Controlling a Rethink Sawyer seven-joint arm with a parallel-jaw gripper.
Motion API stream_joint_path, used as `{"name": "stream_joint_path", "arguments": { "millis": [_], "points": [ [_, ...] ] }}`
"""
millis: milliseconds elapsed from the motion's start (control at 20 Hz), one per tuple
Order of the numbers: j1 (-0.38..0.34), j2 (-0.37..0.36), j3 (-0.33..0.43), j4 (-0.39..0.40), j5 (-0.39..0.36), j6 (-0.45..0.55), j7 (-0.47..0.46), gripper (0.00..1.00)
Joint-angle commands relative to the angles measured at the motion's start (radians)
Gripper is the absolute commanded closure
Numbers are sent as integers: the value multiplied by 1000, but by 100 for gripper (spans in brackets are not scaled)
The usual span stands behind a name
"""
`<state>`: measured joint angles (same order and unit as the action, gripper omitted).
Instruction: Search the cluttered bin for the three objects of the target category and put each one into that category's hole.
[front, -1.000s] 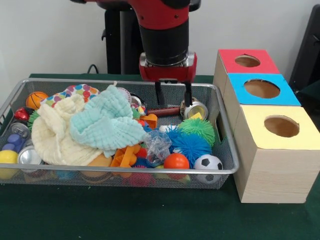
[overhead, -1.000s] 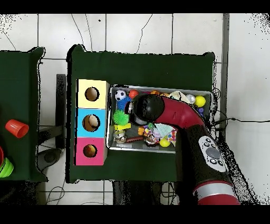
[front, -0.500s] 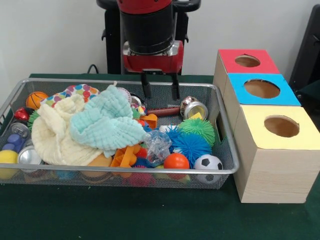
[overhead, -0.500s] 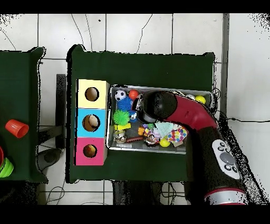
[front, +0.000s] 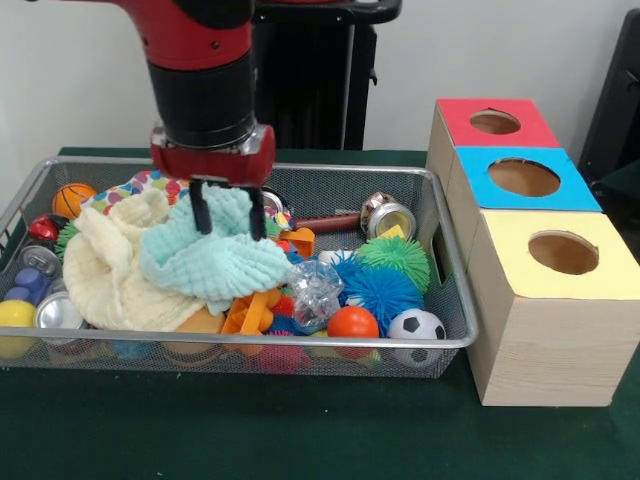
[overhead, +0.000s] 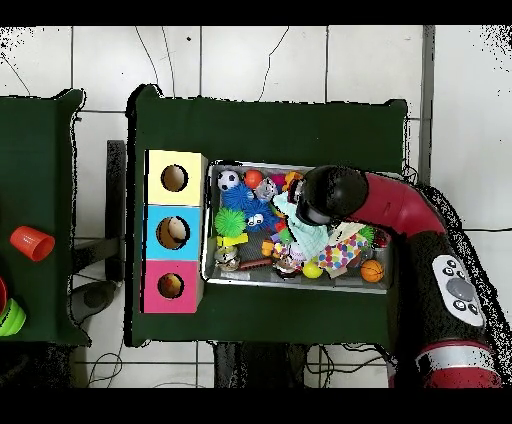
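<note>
I have the hand (front: 229, 212) hanging over the left-middle of the wire bin (front: 452, 300), its two dark fingers (front: 199, 208) spread apart and empty, tips down at the top fold of the mint cloth (front: 215, 250) — touching it or just above, I cannot tell which. From overhead the arm (overhead: 400, 205) covers that spot, so only the front view shows the fingers.

Just beside the mint cloth lies a cream cloth (front: 112, 265), with a polka-dot cloth (front: 160, 184) behind both. To the right of the hand sit an orange block (front: 298, 240), a clear crinkly ball (front: 317, 290), a green spiky ball (front: 394, 258) and a blue spiky ball (front: 381, 290). An orange ball (front: 352, 322) and a little football (front: 416, 325) rest against the near rim.

On the bench beside the bin stand three boxes — red (front: 495, 122), blue (front: 524, 178), yellow (front: 563, 253) — each with a round hole on top.
</note>
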<state>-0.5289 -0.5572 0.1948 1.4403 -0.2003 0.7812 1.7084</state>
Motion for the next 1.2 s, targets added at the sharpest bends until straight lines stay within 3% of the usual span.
{"name": "stream_joint_path", "arguments": {
  "millis": [50, 200, 600, 1100, 1150, 1200],
  "points": [
    [-13, 87, 54, -129, -140, 127, -249, 0],
    [-19, 123, 62, -156, -181, 114, -256, 0],
    [-66, 195, 106, -139, -191, 30, -224, 0],
    [-72, 208, 116, -115, -198, -18, -174, 0],
    [-72, 207, 116, -114, -201, -15, -171, 100],
    [-74, 207, 119, -113, -200, -14, -176, 100]
  ]
}}
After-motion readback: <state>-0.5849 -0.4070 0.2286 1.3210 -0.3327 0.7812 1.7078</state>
